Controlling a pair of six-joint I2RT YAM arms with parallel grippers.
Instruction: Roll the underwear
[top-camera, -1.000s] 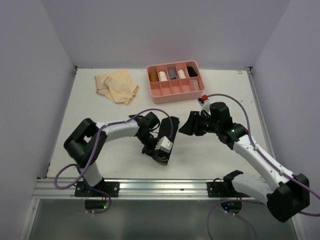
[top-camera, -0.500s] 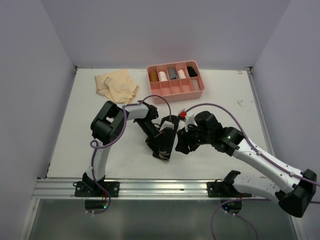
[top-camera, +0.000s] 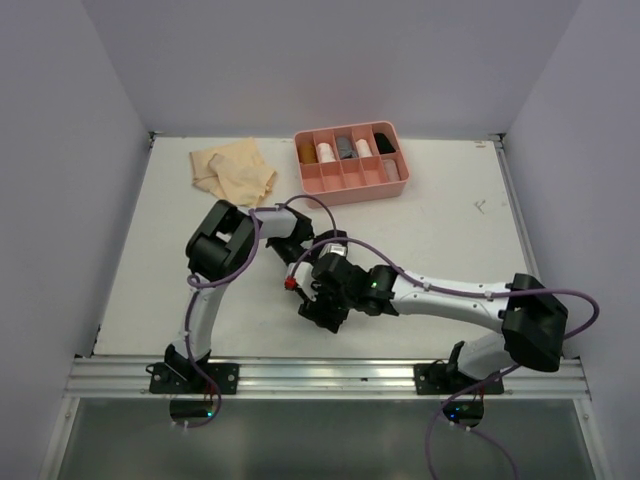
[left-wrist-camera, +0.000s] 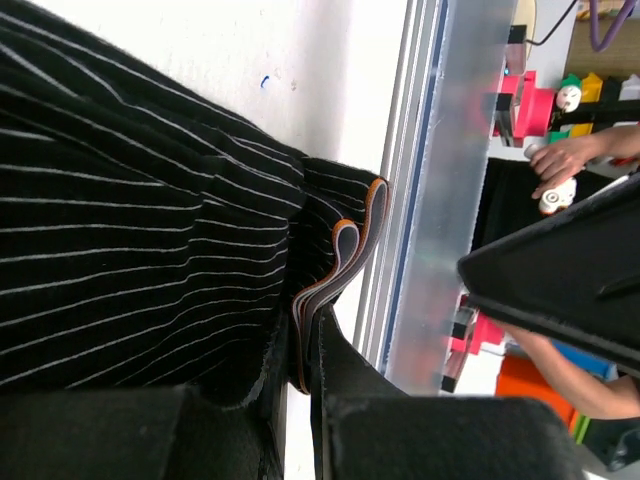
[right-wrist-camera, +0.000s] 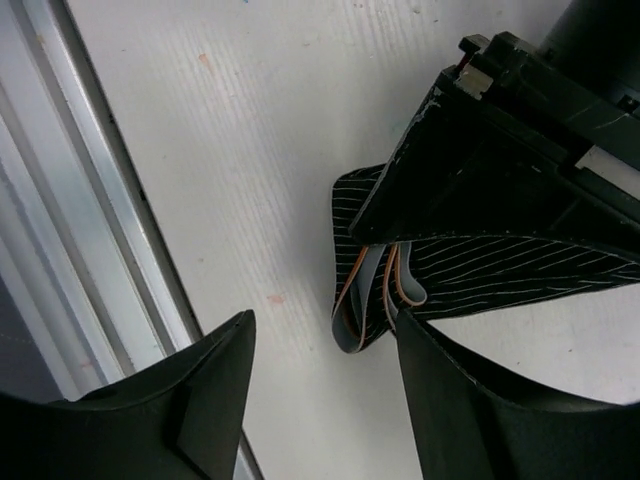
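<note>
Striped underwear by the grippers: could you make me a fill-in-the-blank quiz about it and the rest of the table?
1. The left gripper is shut on the striped underwear, whose cloth is ___ with thin white lines.
2. The right gripper hangs near its folded edge with jaws ___.
3. Seen from above, the tan underwear lies to the ___ of the tray.
Missing words: black; open; left.

1. Two arms: left arm (top-camera: 215, 250), right arm (top-camera: 450, 295).
2. One pink divided tray (top-camera: 350, 194).
3. Five rolled pieces (top-camera: 344, 147) in its back row.
4. One loose tan underwear (top-camera: 235, 172).
5. One black pinstriped underwear (left-wrist-camera: 140, 260).
</note>
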